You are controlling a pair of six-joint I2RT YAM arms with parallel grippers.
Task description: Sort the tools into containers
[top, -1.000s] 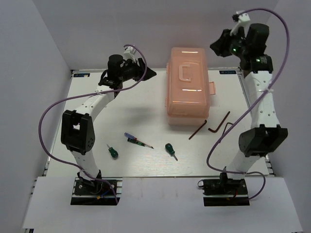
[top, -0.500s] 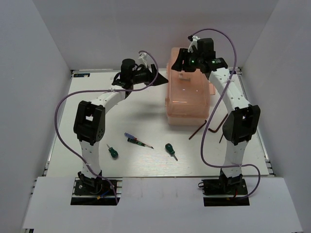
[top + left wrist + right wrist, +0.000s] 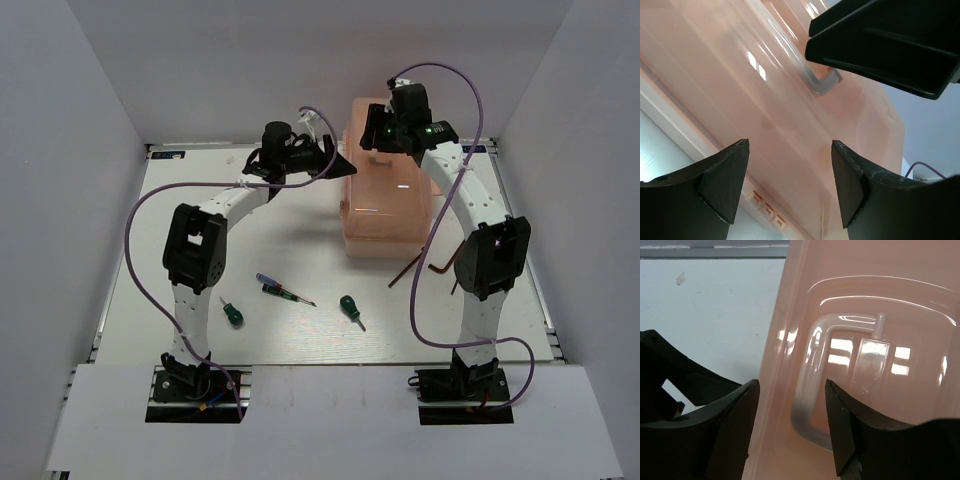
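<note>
You are at the opening step: the peach-pink toolbox (image 3: pixel 385 215) sits shut at far centre, with screwdrivers (image 3: pixel 350 308) and hex keys (image 3: pixel 452 255) loose nearer you. Your left gripper (image 3: pixel 340 165) hovers at its left edge, fingers spread. Your right gripper (image 3: pixel 372 135), also spread, hangs over the lid handle (image 3: pixel 802 405). Next, grasp it and lift.

A white surface (image 3: pixel 300 345) sits boxed in by plain pale walls (image 3: pixel 200 70) along its left, far and right edges, evenly lit.
</note>
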